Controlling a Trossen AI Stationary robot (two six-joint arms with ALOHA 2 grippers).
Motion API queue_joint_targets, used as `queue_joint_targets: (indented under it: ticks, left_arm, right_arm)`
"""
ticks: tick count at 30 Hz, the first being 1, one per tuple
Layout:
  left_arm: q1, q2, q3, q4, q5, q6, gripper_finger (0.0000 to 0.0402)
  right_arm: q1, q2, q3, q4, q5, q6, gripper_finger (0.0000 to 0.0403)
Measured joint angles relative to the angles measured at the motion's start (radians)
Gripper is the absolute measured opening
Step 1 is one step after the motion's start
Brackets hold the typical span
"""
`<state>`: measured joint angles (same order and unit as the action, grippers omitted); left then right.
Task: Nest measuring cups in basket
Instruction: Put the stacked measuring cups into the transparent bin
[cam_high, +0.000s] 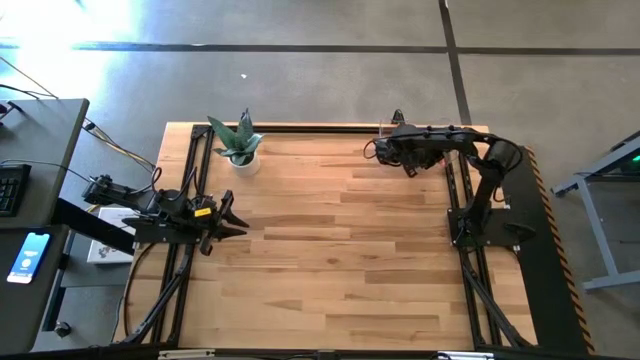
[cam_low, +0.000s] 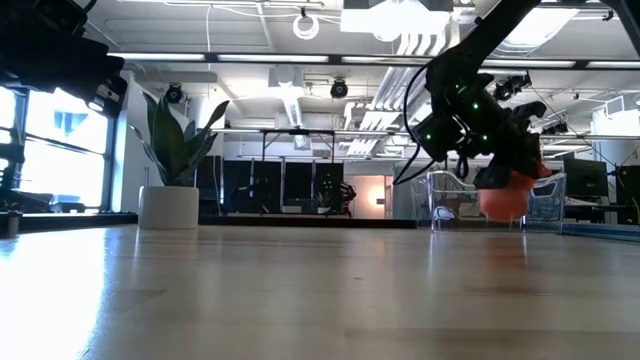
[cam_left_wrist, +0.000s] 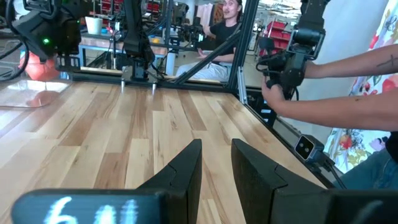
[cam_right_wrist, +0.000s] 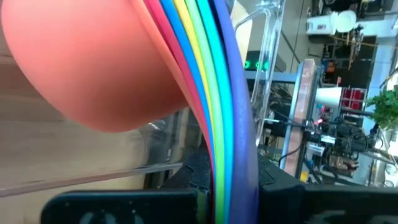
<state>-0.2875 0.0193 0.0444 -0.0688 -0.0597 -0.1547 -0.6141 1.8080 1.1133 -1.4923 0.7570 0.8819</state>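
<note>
**Stacked cups held over the far right corner**

Right claw (cam_low: 505, 190) is up at the far right of the bench (cam_high: 340, 250), pinching the nested measuring cups (cam_right_wrist: 124, 62) by their fanned handles, orange bowl outermost. The clear basket (cam_low: 445, 205) sits just behind and below the stack. Left claw (cam_left_wrist: 214, 165) waits at the bench's left edge, fingers slightly spread. A person's hand (cam_left_wrist: 277, 99) grips a handle beyond the bench.

Both arms were dark, jointed metal with black cables looped along them. The left claw (cam_high: 232, 221) had two flat, tapering black fingers (cam_left_wrist: 185, 167) and a yellow label; green indicator lights glowed on the right arm (cam_low: 455, 100).
</note>
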Motion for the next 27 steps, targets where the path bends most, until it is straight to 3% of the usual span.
queue_joint_targets:
  ticks: [27]
  left_arm:
    - [0.0,0.0,0.0,0.0,0.0,0.0,0.0076]
  right_arm:
    - [-0.053,-0.001,0.056,0.009,-0.037,-0.073,0.0021]
